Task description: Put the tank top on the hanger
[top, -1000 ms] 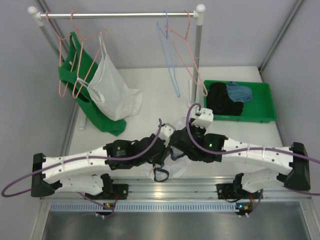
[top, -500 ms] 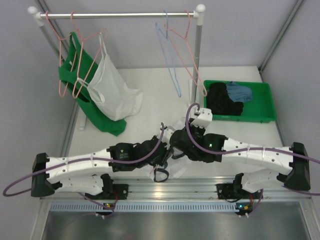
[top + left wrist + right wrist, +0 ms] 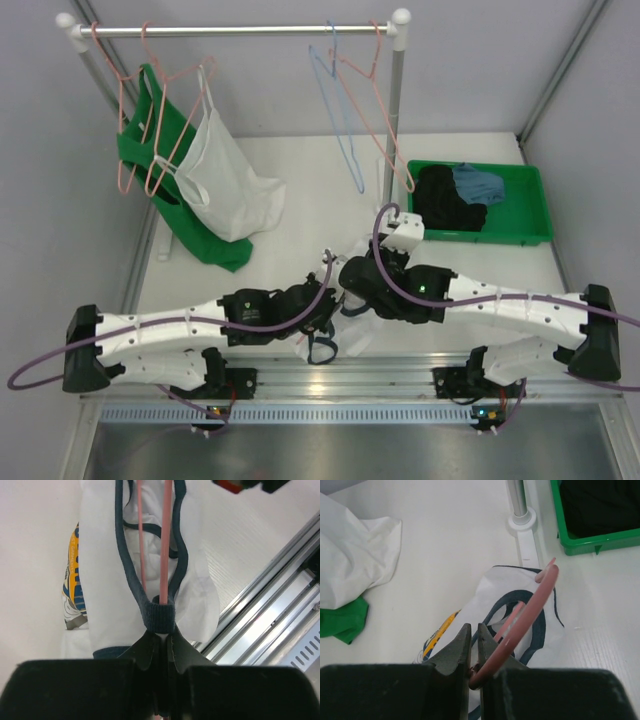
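Observation:
The tank top (image 3: pixel 102 575) (image 3: pixel 356 334), white with navy trim and a blue-and-yellow print (image 3: pixel 71 582), lies bunched on the table under both arms. My left gripper (image 3: pixel 161 636) is shut on a navy shoulder strap (image 3: pixel 159 618). The pink hanger (image 3: pixel 165 550) runs up through that strap loop. My right gripper (image 3: pixel 474 630) is shut on the bar of the hanger (image 3: pixel 525 621) near one shoulder end, above the tank top (image 3: pixel 496 585). In the top view the left gripper (image 3: pixel 324 314) and the right gripper (image 3: pixel 343 303) meet near the table's front middle, and the hanger is hidden beneath them.
A clothes rail (image 3: pixel 235 31) at the back holds pink hangers (image 3: pixel 375 120), a light blue hanger (image 3: pixel 343 140), a green top (image 3: pixel 140 150) and a plain white top (image 3: pixel 225 180). A green bin (image 3: pixel 530 205) of dark clothes stands at right. A metal rail (image 3: pixel 340 378) edges the front.
My left arm has come down slightly, beside the right gripper. The right wrist has barely moved. Less of the tank top shows.

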Tool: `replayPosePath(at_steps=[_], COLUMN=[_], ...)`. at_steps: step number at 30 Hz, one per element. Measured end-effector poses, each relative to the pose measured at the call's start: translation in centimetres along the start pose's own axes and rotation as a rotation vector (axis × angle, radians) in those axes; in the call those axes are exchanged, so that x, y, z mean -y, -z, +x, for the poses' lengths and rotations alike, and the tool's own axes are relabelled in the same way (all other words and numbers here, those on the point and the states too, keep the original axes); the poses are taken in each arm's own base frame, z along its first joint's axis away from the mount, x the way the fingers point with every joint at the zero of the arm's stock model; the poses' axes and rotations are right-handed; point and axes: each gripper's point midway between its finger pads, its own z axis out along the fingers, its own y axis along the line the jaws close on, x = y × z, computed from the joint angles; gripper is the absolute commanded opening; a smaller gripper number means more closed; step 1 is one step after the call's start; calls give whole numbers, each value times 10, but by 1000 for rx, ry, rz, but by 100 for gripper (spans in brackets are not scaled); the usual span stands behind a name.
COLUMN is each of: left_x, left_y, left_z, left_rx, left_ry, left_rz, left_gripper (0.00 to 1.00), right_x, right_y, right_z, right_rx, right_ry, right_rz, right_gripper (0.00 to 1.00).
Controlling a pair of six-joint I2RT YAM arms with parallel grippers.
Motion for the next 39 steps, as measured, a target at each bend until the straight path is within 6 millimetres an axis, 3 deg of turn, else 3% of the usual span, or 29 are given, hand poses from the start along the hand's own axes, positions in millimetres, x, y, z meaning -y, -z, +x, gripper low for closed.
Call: replayPosePath(at_steps=[9, 12, 13, 15, 16, 22, 30, 39], left_x=[3, 2, 2, 1, 0, -8, -18, -27], left_y=[2, 4, 5, 5, 4, 3, 9, 20], left_z=[-1, -1, -2, -1, -1, 1, 9, 15], left_rx=[41, 63, 70, 78, 82, 94, 122, 151], left_ry=[-5, 0, 2, 4, 5, 18, 48, 105], left_rz=[21, 29, 32, 31, 27, 1, -10, -11], left_gripper=[0, 0, 0, 0, 0, 0, 0, 0], right_x=[-6, -9, -10, -12, -12, -12, -12, -11], right_y=[0, 2, 3, 7, 9, 19, 29, 42], right_z=[-1, -2, -3, -7, -10, -26, -27, -39], right_rx=[-2, -9, -12, -18, -18, -16, -53, -66], right_ry=[0, -1, -7, -13, -16, -22, 11, -4], right_rz=[-20, -37, -46, -71, -79, -132, -199, -269], right_gripper=[1, 16, 26, 34, 44, 69, 88, 95])
